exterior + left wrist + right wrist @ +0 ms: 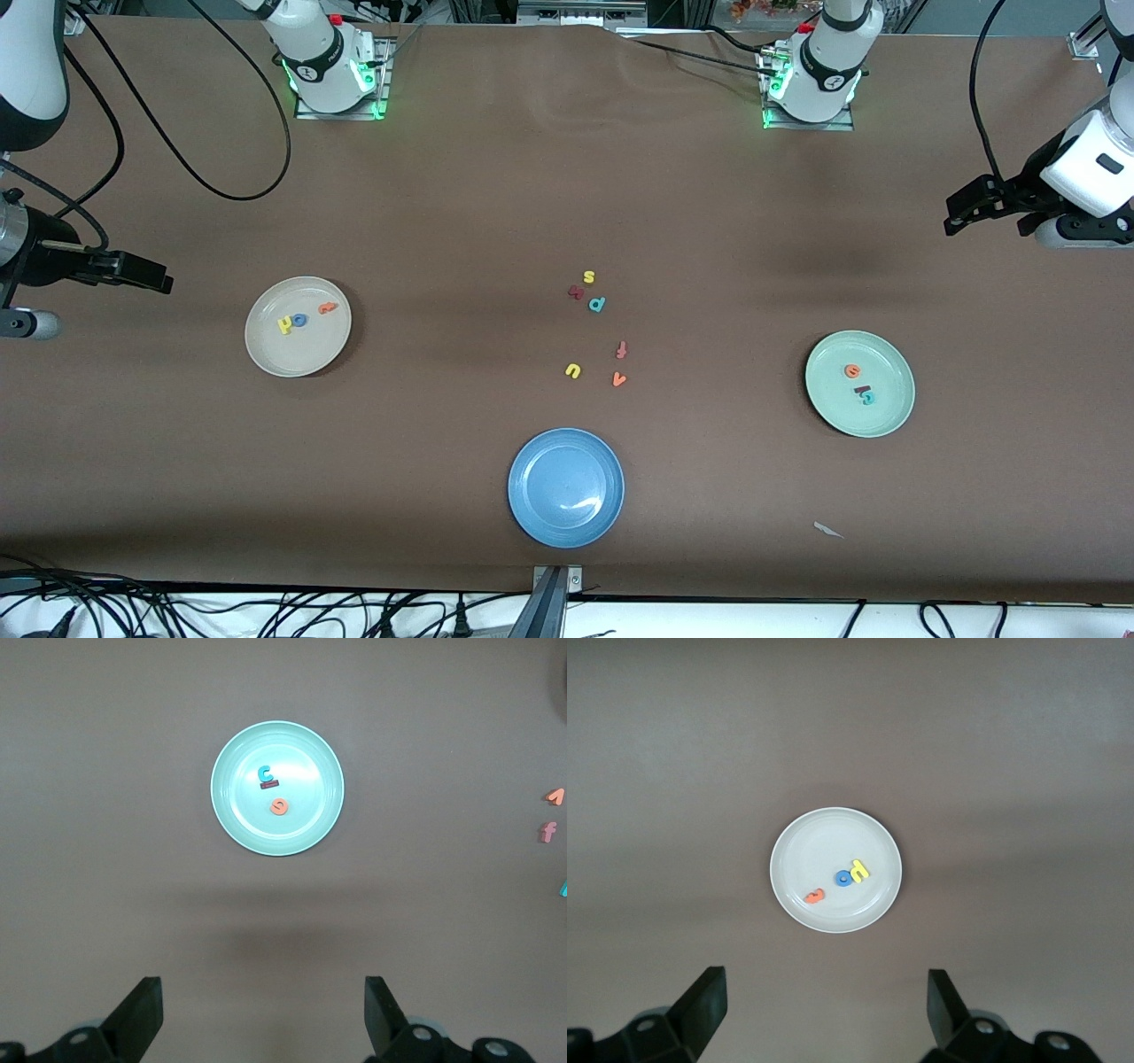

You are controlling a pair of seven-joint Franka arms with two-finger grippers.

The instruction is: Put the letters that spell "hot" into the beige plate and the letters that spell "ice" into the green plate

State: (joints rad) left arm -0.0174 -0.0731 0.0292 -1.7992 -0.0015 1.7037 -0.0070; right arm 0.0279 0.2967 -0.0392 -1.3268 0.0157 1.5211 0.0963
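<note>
The round, smooth beige plate (298,326), mid-left of the front frame, holds 3 foam letters: yellow h (284,325), blue ring o (299,320), orange t (328,308). The glossy green plate (859,384), at mid-right, holds orange e (852,371), teal c (868,398) and dark red i (858,387). The left gripper (262,1014) and the right gripper (827,1010) hang with fingers spread apart, over bare brown table near the frame's edges.

The front camera looks down from high across the counter (496,177), facing both bases. Each wrist camera looks straight down from well above: the left onto the green plate (232,819), the right onto the beige plate (796,895), both also in the front view.
</note>
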